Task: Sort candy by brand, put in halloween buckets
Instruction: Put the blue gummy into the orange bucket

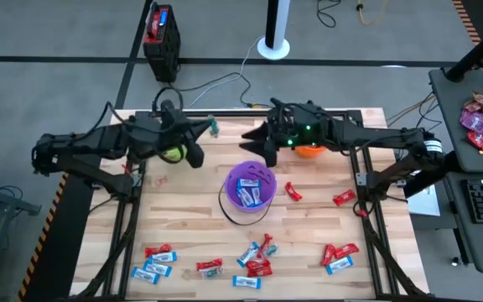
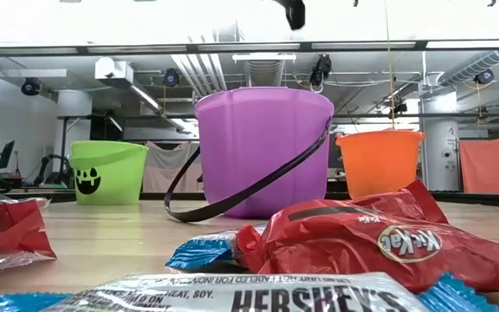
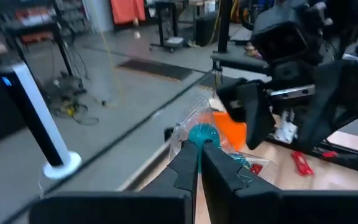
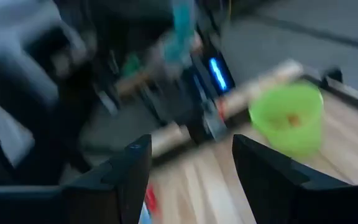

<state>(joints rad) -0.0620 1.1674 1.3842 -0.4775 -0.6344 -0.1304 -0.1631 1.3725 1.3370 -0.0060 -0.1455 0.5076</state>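
While we hold a piece aloft, the scene reads like this:

Left gripper (image 3: 197,149): fingers pinched tight on a teal, clear-wrapped candy (image 3: 199,135), raised over the table's far left, near the green bucket (image 1: 172,153).
Right gripper (image 4: 191,162): jaws about half open, holding nothing, above the far edge by the orange bucket (image 1: 310,152).
Step in hand: we judge this piece must go to its brand's pail; we should centre it over the rim before letting go, since the crinkly film may cling to the pads.
Purple bucket (image 1: 251,186): mid-table, ribbed plastic, thin black handle, blue-and-white pieces inside.
Loose candy (image 1: 257,258): glossy red and light blue wrappers, flat and oblong, scattered along the near edge.
Table (image 1: 191,220): pale wood planks.
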